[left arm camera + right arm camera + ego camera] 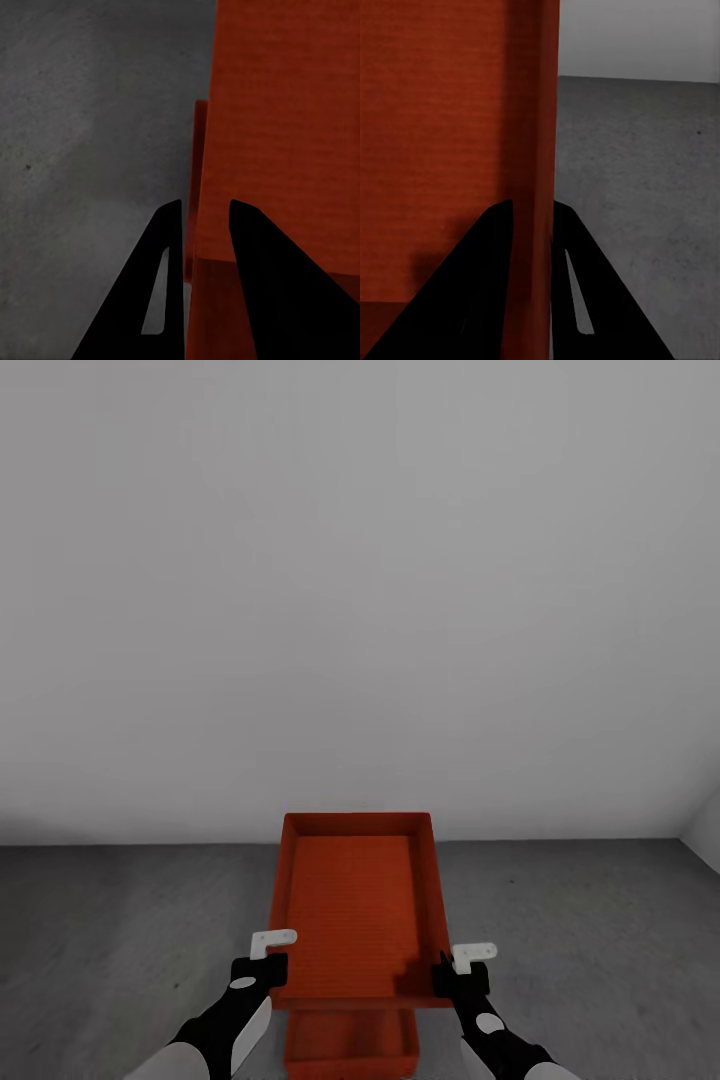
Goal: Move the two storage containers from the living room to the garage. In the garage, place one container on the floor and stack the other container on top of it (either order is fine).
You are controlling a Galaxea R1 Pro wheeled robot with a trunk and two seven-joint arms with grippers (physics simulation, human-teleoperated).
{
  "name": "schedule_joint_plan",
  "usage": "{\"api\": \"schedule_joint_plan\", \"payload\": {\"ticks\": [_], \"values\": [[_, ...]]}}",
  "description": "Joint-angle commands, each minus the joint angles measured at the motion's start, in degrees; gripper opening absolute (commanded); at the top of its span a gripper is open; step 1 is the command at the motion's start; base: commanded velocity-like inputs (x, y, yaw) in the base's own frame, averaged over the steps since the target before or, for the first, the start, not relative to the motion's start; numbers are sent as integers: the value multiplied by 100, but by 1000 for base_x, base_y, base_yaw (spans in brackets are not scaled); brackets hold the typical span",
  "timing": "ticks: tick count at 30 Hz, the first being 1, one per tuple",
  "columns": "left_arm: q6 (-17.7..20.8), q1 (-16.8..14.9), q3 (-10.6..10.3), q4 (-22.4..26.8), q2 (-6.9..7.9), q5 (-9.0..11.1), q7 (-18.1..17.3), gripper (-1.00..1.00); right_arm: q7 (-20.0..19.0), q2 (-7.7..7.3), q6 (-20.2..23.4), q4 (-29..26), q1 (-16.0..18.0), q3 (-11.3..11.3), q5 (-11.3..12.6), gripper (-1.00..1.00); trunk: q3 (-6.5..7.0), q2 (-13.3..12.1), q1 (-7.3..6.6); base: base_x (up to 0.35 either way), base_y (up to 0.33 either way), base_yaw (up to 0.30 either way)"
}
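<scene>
Looked like a garage or bare utility room, rendered in simulation. Dark grey mottled concrete floor [120, 920] underfoot, met by a plain white wall [360, 580] with no window, trim or furniture along it. Second white wall [705, 820] joined at a corner on the right. Same rough concrete seen from both wrist cameras.
</scene>
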State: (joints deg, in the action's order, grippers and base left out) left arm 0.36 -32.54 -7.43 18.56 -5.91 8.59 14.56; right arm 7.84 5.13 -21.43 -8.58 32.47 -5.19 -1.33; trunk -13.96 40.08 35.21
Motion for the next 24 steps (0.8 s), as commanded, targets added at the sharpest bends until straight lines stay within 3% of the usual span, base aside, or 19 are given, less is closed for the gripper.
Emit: {"api": "schedule_joint_plan", "payload": {"ticks": [1,24], "values": [[8,-6,93,7,64,38,65,-100,60,-30,-19,-10,5,191,-8,-100,-17,7,1,0,0,0],[8,-6,92,7,57,47,73,-100,60,-29,-19,-8,5,191,-8,-100,-227,7,1,0,0,0]]}}
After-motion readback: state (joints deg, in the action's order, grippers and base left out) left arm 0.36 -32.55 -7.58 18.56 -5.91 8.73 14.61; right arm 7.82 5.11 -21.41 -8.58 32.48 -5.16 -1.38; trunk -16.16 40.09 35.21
